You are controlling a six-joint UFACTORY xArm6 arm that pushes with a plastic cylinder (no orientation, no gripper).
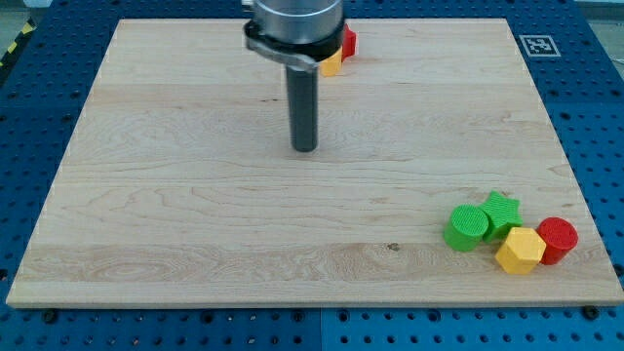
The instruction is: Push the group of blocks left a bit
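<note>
My rod hangs straight down over the wooden board [195, 195], and my tip [305, 149] sits on bare wood in the upper middle of it, touching no block. There are no fingers here to spread or press together: the rod is a plain dark cylinder and it grips nothing.

The group I am to move lies well away from my tip, toward the view's bottom right, close to the board's lower right corner. Four blocks make it up. The green cylinder [467, 227] is the one nearest my tip, at the group's left edge. Just beside it, to the view's right and a little higher, is the green star [502, 212]; the two look to be touching. Below the star sits the yellow hexagon [520, 251], the block closest to the board's bottom edge. The red cylinder [558, 239] is the farthest from my tip, at the group's right edge, pressed against the hexagon.

Behind my rod, toward the view's top and slightly right of my tip, two more blocks rest near the board's top edge: a red block [348, 42] and a yellow block [331, 66], both partly hidden by the arm's mount, so I cannot tell their shapes. They look to be in contact with each other.

A blue pegboard table [39, 97] surrounds the board.
</note>
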